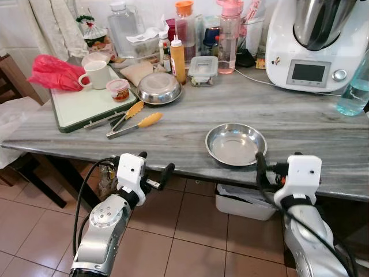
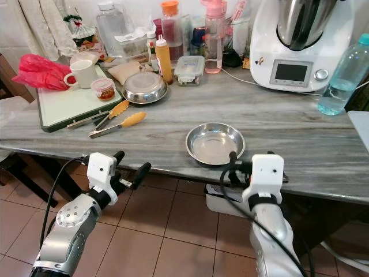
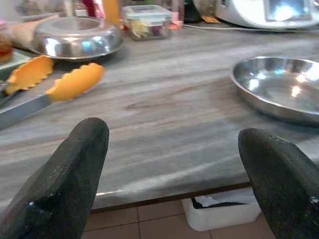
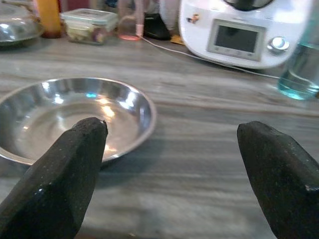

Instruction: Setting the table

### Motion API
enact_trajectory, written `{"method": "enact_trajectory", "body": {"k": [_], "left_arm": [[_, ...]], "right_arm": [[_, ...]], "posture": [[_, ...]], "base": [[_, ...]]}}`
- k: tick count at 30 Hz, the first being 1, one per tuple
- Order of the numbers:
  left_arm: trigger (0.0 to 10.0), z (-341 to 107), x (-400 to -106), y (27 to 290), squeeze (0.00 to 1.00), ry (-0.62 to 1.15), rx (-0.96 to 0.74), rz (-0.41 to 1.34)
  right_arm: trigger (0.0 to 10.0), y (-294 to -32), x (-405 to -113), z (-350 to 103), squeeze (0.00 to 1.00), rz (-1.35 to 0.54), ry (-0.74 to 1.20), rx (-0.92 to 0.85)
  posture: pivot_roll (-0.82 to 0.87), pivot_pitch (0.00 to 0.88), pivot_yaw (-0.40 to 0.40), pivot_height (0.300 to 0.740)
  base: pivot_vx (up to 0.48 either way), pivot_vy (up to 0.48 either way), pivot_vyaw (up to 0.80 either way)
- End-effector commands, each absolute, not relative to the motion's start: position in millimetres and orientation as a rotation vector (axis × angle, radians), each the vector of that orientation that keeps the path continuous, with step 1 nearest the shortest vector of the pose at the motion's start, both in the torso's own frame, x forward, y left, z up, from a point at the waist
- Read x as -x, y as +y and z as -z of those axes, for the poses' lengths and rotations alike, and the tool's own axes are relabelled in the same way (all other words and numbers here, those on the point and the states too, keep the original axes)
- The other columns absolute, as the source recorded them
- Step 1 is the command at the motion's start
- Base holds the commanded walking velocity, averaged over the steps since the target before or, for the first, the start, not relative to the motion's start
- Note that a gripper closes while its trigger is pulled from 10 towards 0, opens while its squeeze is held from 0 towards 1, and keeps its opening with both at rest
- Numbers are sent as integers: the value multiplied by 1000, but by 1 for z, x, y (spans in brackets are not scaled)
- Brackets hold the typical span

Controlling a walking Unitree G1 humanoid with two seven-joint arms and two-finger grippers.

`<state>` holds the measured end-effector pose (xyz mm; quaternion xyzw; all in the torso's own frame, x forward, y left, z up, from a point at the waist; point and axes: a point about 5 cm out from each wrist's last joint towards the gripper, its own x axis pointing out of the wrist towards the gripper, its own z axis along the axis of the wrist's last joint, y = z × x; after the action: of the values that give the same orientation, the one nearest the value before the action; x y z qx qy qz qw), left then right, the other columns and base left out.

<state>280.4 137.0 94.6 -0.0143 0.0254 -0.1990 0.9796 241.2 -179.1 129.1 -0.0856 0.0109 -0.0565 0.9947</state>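
A shallow steel dish [image 1: 236, 144] sits right side up on the grey marble table [image 1: 300, 121], near its front edge. My right gripper [image 1: 279, 165] is open at the table edge just in front of the dish, and its left finger [image 4: 65, 169] overlaps the dish's rim [image 4: 75, 114] in the right wrist view. My left gripper [image 1: 155, 164] is open and empty at the front edge, left of the dish. Yellow-tipped tongs [image 1: 135, 123] lie on the table beyond it. A second steel dish [image 1: 159, 88] rests upside down further back.
A green-edged white board [image 1: 86, 107] at the left carries a white mug [image 1: 97, 75], a small jar [image 1: 119, 90] and a red bag [image 1: 55, 72]. Bottles and a food box [image 1: 203, 68] line the back. A white kitchen machine [image 1: 314, 43] and water bottle [image 1: 354, 86] stand right.
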Motion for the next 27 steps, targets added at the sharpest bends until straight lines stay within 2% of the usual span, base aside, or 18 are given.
{"method": "enact_trajectory", "body": {"k": [1,5,7,14,25,27], "left_arm": [[10000,-91,-281,146,0,76,33,345],[10000,-88,-281,148,0,95,39,333],[10000,-87,-281,147,0,94,21,337],[10000,-83,-282,142,0,145,70,365],[10000,-82,-284,145,0,149,73,323],[10000,-82,-284,146,0,150,71,321]], "right_arm": [[10000,-174,-239,-131,0,110,17,122],[10000,-176,-235,-125,0,132,46,150],[10000,-173,-234,-122,0,84,79,103],[10000,-168,-235,-122,0,58,66,109],[10000,-171,-240,-125,0,43,57,104],[10000,-168,-241,-127,0,26,52,86]], "posture": [[-98,0,78,740],[-102,0,81,740],[-102,0,81,740],[-103,0,74,740],[-99,0,63,740],[-99,0,63,740]], "base": [[0,0,0],[0,0,0],[0,0,0],[0,0,0],[0,0,-772],[0,0,0]]}}
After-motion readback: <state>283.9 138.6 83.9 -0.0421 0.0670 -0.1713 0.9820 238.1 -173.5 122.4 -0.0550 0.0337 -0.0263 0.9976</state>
